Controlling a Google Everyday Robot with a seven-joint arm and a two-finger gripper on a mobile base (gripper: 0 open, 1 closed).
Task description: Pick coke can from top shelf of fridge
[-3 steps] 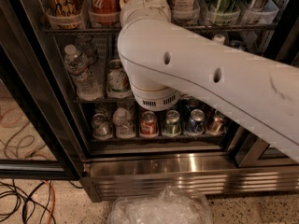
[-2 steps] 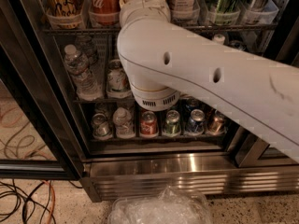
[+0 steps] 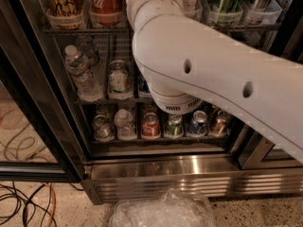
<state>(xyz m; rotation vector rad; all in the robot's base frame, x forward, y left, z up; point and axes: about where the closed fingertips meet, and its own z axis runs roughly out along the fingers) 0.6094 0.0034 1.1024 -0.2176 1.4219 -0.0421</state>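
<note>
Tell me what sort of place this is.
Likely an office pantry or shop: a drinks fridge with cans and water bottles, loose cables on the floor. The gripper is out of view above.

coke can (image 3: 106, 4) on top shelf (image 3: 85, 31), left of arm (image 3: 199, 74) | pincer hidden beyond arm

Speckled floor (image 3: 267, 214), black and orange cables (image 3: 21, 203), crinkled clear plastic (image 3: 161, 213)
</note>
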